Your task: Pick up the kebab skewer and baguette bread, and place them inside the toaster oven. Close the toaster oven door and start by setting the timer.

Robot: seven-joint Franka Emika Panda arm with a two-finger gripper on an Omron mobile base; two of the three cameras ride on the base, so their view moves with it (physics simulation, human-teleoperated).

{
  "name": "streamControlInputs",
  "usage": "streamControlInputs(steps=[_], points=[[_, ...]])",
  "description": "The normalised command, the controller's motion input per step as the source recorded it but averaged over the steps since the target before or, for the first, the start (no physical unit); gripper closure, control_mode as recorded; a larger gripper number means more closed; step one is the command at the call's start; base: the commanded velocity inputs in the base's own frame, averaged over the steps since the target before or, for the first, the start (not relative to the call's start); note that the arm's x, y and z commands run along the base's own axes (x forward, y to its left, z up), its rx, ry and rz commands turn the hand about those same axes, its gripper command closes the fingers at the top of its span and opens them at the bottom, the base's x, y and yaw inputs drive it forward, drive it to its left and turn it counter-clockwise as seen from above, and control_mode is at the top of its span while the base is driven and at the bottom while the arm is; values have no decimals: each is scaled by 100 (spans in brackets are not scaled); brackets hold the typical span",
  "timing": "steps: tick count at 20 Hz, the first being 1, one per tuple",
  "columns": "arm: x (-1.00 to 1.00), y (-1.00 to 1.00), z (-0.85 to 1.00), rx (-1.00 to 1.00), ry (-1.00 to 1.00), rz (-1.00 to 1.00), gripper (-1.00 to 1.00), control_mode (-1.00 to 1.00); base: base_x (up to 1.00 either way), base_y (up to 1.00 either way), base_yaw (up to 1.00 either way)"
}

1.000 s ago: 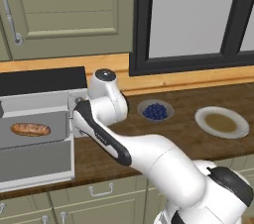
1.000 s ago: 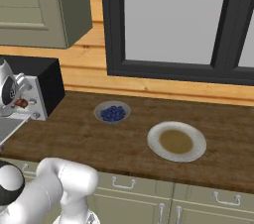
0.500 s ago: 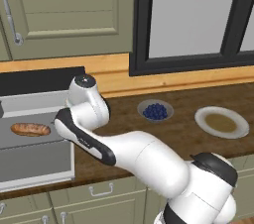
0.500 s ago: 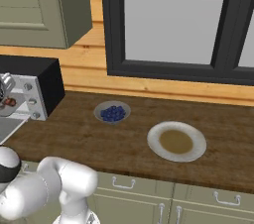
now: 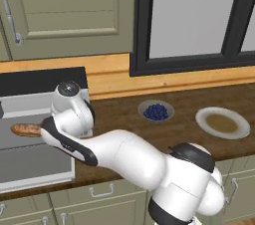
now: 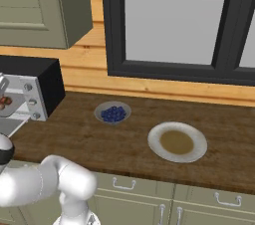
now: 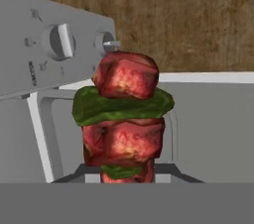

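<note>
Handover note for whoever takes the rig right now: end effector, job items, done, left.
End effector: shut on the skewer, held in front of the toaster oven.
Baguette: already lying inside the oven.
Door: folded down, open.
Knobs: on the oven's front panel.
Done: baguette in, skewer picked up.
Left: set the skewer inside, close the door, set the timer.
Also on the counter: blueberry bowl and plate, both apart from the job.

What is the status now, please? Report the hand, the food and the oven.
Hand shut on kebab skewer. Baguette bread lies inside toaster oven. Toaster oven door down, open. Nothing blocking.
</note>
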Motion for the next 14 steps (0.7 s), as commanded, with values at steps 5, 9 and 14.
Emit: streamControlInputs(steps=[5, 9, 14], points=[[15, 40, 0, 0, 0, -20, 100, -100, 0, 0, 0], [4, 54, 0, 0, 0, -19, 100, -100, 0, 0, 0], [1, 39, -2, 0, 1, -13, 100, -100, 0, 0, 0]])
